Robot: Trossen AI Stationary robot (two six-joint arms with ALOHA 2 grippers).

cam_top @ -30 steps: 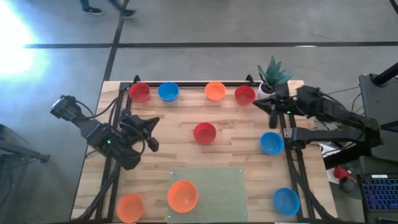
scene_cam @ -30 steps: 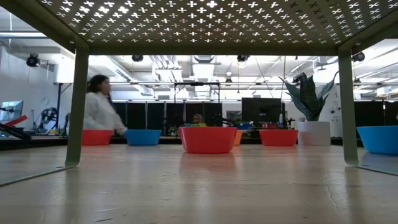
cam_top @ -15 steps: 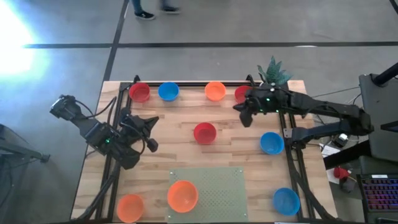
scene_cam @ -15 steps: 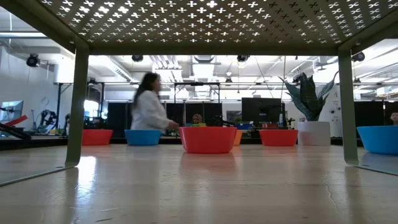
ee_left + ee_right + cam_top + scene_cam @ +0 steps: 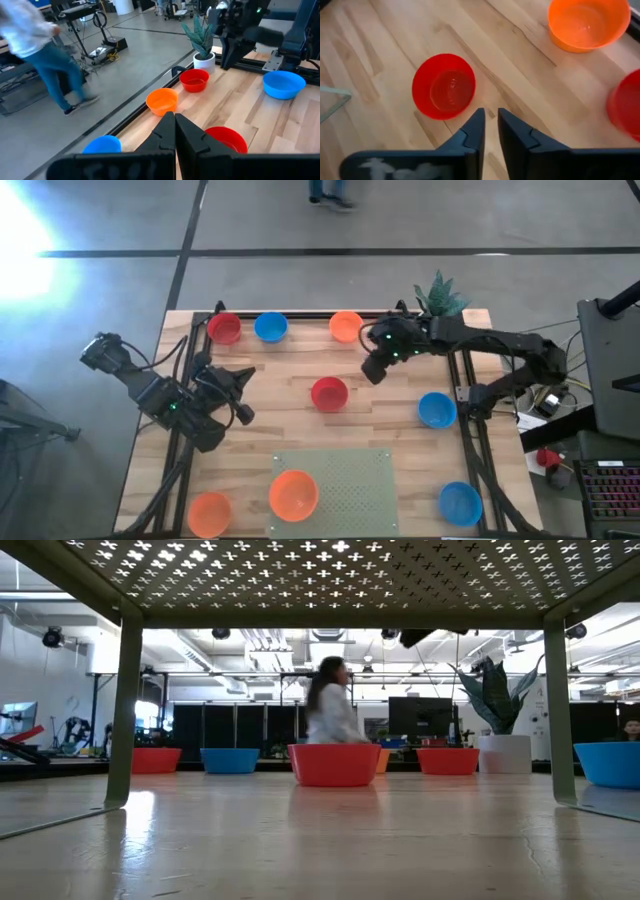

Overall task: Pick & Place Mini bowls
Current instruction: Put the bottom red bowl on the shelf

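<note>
Right gripper (image 5: 372, 370) has swung in from the plant corner, fingers cracked open, empty. It's nearing the center red bowl (image 5: 329, 393), probably the next pick.

Glossy plastic mini bowls (image 5: 329, 393) sit on a smooth wooden table (image 5: 380, 415) beside a matt perforated metal plate (image 5: 350, 480).

The right arm stretches from its base at the right edge across the back of the tabletop (image 5: 300, 430), bent at the elbow, its wrist angled downward. The right tool (image 5: 372, 370) hangs above the wood, its two dark fingers (image 5: 472, 135) slightly parted with a narrow gap. The left arm sits folded at the left side, its left tool (image 5: 175, 131) pressed closed, empty.
</note>
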